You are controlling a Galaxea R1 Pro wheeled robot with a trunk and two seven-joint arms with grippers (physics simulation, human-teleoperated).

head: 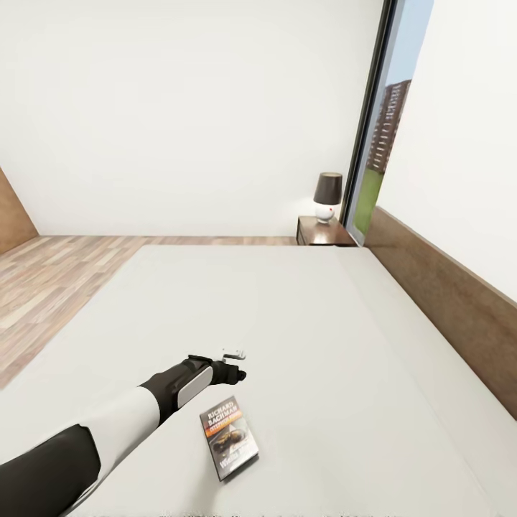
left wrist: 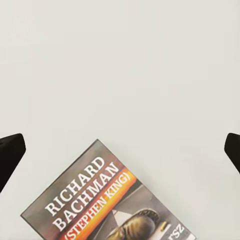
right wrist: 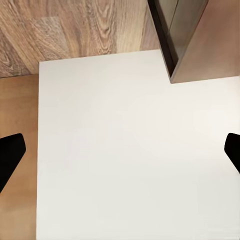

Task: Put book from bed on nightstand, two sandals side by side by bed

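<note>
Currently the book (head: 230,439) lies flat, cover up, on the near part of the bed (head: 301,316). Just beyond it the left end effector (head: 233,365) hovers, fingers spread, holding nothing. Right end effector (right wrist: 120,150) likewise spread, empty. Nightstand (head: 323,231) stands at the far right.

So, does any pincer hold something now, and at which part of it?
Nothing is held. The left pincer is open above the bed, and the book lies flat beside it, untouched. The right pincer is open too, with nothing between its fingers.

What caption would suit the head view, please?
Left tool open above the bed, just beyond the book.
</note>
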